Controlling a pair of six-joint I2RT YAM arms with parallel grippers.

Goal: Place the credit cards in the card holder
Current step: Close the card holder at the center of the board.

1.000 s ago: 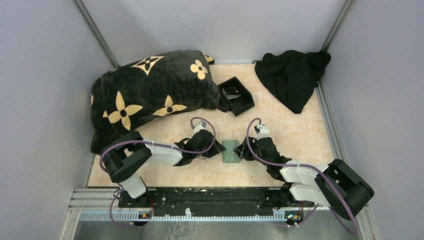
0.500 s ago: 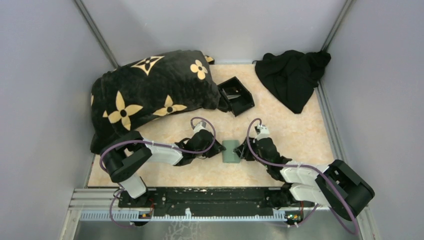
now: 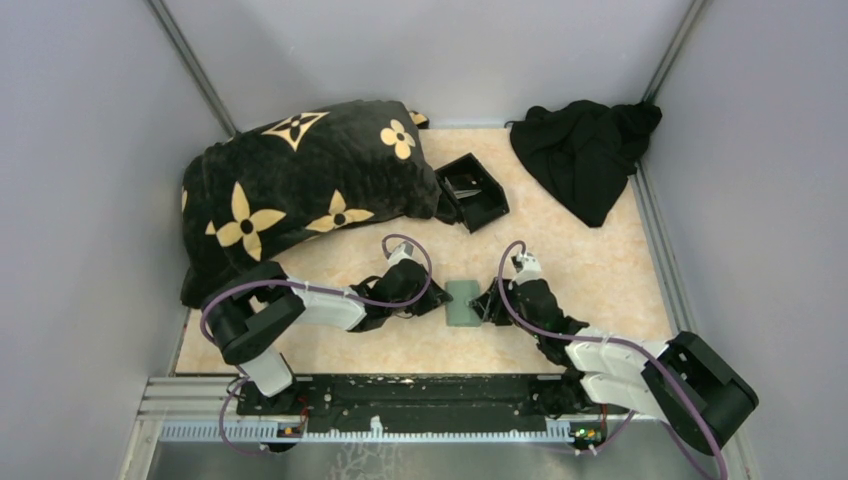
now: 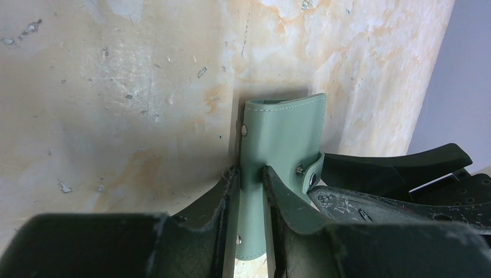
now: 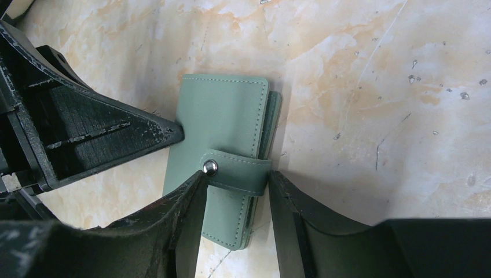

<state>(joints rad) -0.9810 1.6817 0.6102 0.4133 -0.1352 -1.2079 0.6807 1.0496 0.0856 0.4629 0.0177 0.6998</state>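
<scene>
The sage-green card holder (image 3: 461, 302) lies between my two grippers on the marbled table, its snap strap (image 5: 238, 172) unfastened. My left gripper (image 4: 252, 180) is shut on the holder's (image 4: 284, 130) left edge, a finger pressed against each face. My right gripper (image 5: 236, 184) stands open over the holder's (image 5: 223, 113) right half. One fingertip (image 5: 195, 184) sits at the metal snap and the other beside the strap's folded end. In the top view the left gripper (image 3: 437, 300) and right gripper (image 3: 487, 305) flank the holder. I cannot make out the credit cards in any view.
A black open-topped box (image 3: 472, 190) stands behind the holder, with something pale inside that is too small to identify. A black pillow with gold flowers (image 3: 290, 180) fills the back left. A black cloth (image 3: 585, 155) lies at the back right. Grey walls enclose the table.
The right arm's elbow has swung a little to the right and its wrist has shifted slightly. The holder and the left arm have stayed put.
</scene>
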